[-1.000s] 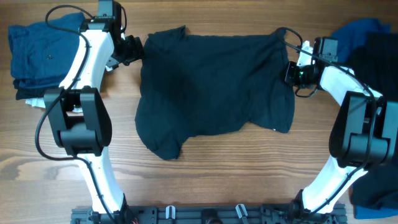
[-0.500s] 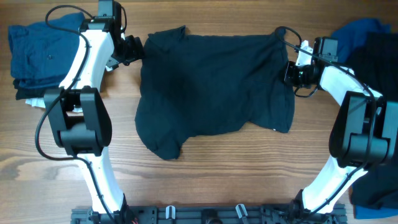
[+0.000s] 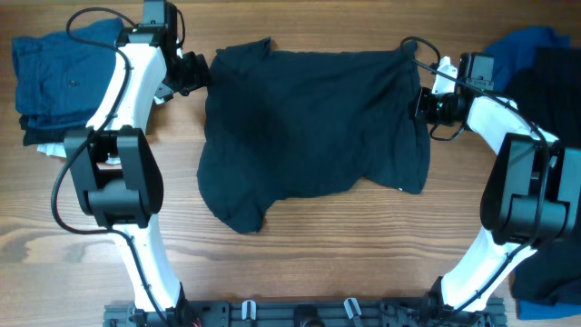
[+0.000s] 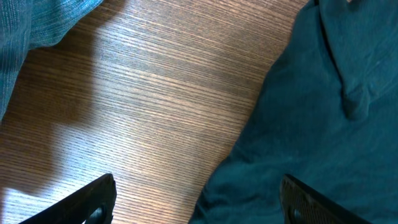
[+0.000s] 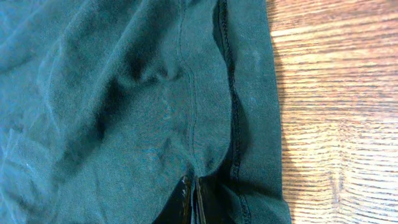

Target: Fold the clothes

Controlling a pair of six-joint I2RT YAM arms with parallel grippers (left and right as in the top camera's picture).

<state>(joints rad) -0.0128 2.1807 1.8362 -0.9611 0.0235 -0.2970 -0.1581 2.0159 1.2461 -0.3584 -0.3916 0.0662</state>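
The clothes being handled are a near-black navy short-sleeved shirt (image 3: 309, 127), lying spread and rumpled across the middle of the table. My left gripper (image 3: 198, 73) sits at its upper left edge. In the left wrist view this gripper (image 4: 198, 194) is open, one finger over bare wood and the other over the shirt's edge (image 4: 311, 112). My right gripper (image 3: 420, 104) is at the shirt's right side. In the right wrist view it (image 5: 194, 196) is shut on a pinched fold of the shirt (image 5: 112, 93) just inside the stitched hem.
A stack of mid-blue clothes (image 3: 50, 77) with a bit of white cloth (image 3: 50, 148) under it lies at the far left. More blue and dark garments (image 3: 545, 64) lie at the far right, and dark cloth (image 3: 545, 272) lies at the lower right.
The right gripper's jaws have closed onto the shirt's right edge. Neither arm has shifted noticeably, and the left gripper stays open.
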